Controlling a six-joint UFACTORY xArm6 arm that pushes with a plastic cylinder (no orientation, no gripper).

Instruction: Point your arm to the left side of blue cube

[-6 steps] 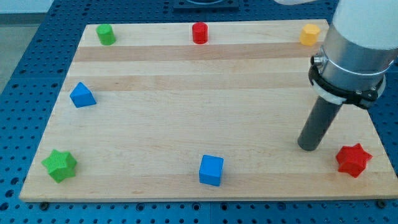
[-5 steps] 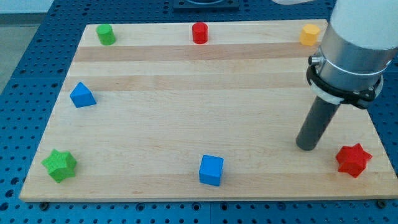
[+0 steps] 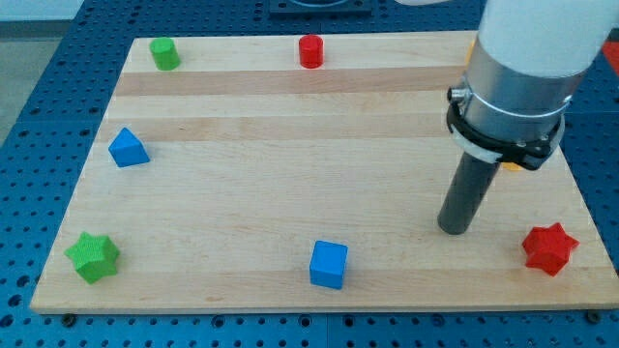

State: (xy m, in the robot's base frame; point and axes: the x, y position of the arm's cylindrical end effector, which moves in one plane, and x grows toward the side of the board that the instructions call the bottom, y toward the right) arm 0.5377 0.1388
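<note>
My tip (image 3: 455, 230) shifted left toward blue cube (image 3: 328, 264), still well apart.

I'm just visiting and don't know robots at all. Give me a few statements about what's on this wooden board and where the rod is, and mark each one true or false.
1. My tip touches the blue cube. False: it stands apart, to the cube's right in the view.
2. A red star lies to the right of my tip. True.
3. The green star sits at the board's top right corner. False: it is at the bottom left.
4. A red cylinder stands near the top edge. True.
5. The blue triangular block lies near the board's left edge. True.
</note>
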